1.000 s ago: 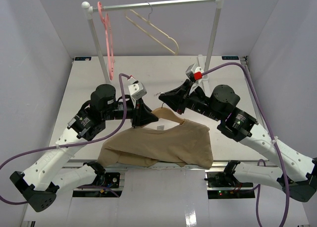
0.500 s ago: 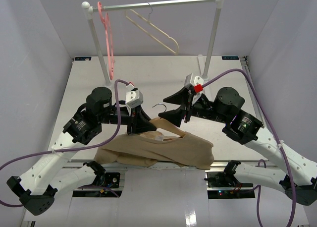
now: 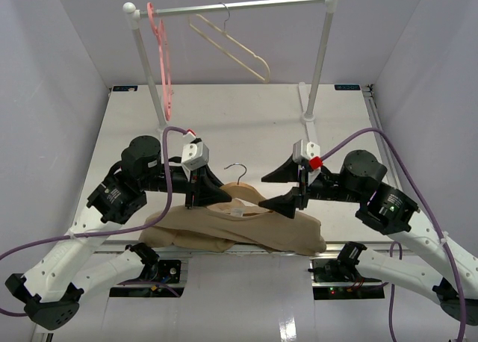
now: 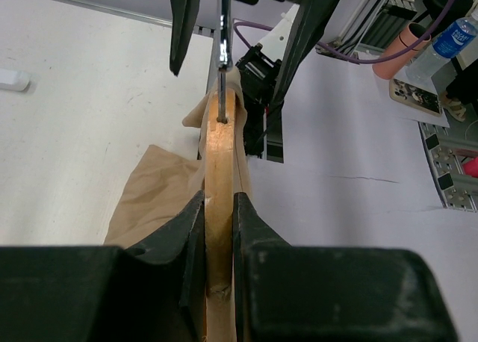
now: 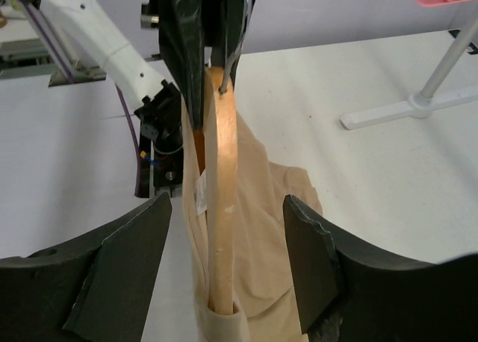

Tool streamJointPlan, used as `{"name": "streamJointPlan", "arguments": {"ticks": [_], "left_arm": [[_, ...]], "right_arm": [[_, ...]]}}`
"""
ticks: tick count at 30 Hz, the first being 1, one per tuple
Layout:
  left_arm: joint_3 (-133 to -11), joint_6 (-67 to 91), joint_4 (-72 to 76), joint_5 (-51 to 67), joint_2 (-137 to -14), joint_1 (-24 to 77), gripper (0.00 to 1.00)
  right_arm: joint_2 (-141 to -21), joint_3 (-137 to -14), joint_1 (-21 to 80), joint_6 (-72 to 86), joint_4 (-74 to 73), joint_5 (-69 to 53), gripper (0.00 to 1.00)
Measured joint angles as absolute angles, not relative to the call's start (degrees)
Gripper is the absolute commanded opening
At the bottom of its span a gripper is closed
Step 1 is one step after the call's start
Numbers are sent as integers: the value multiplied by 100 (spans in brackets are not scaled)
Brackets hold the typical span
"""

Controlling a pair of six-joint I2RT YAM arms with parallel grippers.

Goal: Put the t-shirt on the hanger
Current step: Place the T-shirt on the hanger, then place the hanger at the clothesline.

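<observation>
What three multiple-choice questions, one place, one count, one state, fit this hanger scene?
1. Where does the pink hanger hang? A left end of the rail B its right end C on the table
2. How many hangers are on the rail? A one B two C four
3. What state is the right tool in? A shut on nothing B shut on the pink hanger C open

1 A, it hangs at that end.
2 B, the pink hanger plus a cream hanger.
3 C, its fingers stand apart either side of the wooden hanger, which the left tool clamps.
</observation>
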State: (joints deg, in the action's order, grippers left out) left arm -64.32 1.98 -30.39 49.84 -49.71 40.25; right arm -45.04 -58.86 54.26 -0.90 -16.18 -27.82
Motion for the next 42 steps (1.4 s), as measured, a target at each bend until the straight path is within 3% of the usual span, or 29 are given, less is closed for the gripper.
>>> {"name": "streamJointPlan", "arguments": {"ticks": [6,8,9,10,11,12,16,17,19,21,26,36,37,40,42], "left_arm": [[-6306,275,-2818,5199,-4965,4025,0],[-6239,328,-2700,5241,-4967,4025,0],[-6218,355,-2650,5253,-4970,4024,0],[-6192,384,-2581,5264,-4971,4023,0],[-6156,411,-2489,5274,-4971,4023,0],[-6123,435,-2410,5271,-4972,4023,0],[-6034,430,-2134,5344,-5001,4015,0],[-6034,449,-2085,5372,-5021,4018,5],[-6034,532,-1986,5379,-5085,4022,38],[-6040,654,-1867,5293,-5165,4020,50],[-6285,911,-1803,4814,-5650,4014,61],[-6694,1074,-1956,3072,-5841,4025,68],[-6694,1091,-1970,2900,-5814,4025,71],[-6637,1205,-1914,2604,-5701,4023,92],[-6514,1364,-1828,2587,-5590,4025,98]], "right_arm": [[-4811,-5822,5426,-176,-1713,-2876,61],[-4874,-5817,5426,-151,-1704,-2890,53],[-4878,-5799,5426,-139,-1687,-2902,47],[-4875,-5775,5427,-120,-1665,-2925,34],[-4857,-5741,5431,-89,-1639,-2964,14],[-4830,-5702,5438,-63,-1608,-3013,8],[-4674,-5530,5445,209,-1449,-3104,8],[-4623,-5480,5444,269,-1384,-3095,8],[-4573,-5448,5440,353,-1362,-3007,8],[-4567,-5452,5443,431,-1459,-2754,8],[-4488,-5453,5473,587,-1857,-1886,8],[-3915,-5364,5435,922,-2834,-132,8],[-3883,-5361,5435,957,-2926,35,8],[-3784,-5357,5435,1084,-3196,603,8],[-3746,-5356,5435,1196,-3398,999,8]]}}
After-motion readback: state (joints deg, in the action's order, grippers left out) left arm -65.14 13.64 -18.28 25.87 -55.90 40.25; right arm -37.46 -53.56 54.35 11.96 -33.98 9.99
